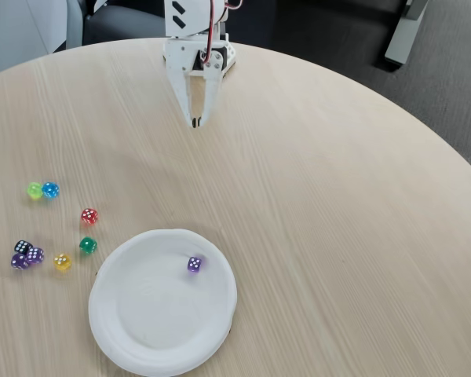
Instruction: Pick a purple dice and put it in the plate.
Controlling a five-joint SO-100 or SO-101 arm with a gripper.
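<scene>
While no brand or lettering is legible anywhere, white pips mark the purple dice (195,265), a small translucent cube resting inside the plate (133,334) near its right rim, edges turned slightly askew. The plate is round, plain white, with a raised rim, on a pale wood-grain table (337,204). At the far side, the white gripper (195,122) points down, its fingers closed together, holding nothing.

Purple dice (195,265) in plate (133,345); hand (195,122) closed.
</scene>
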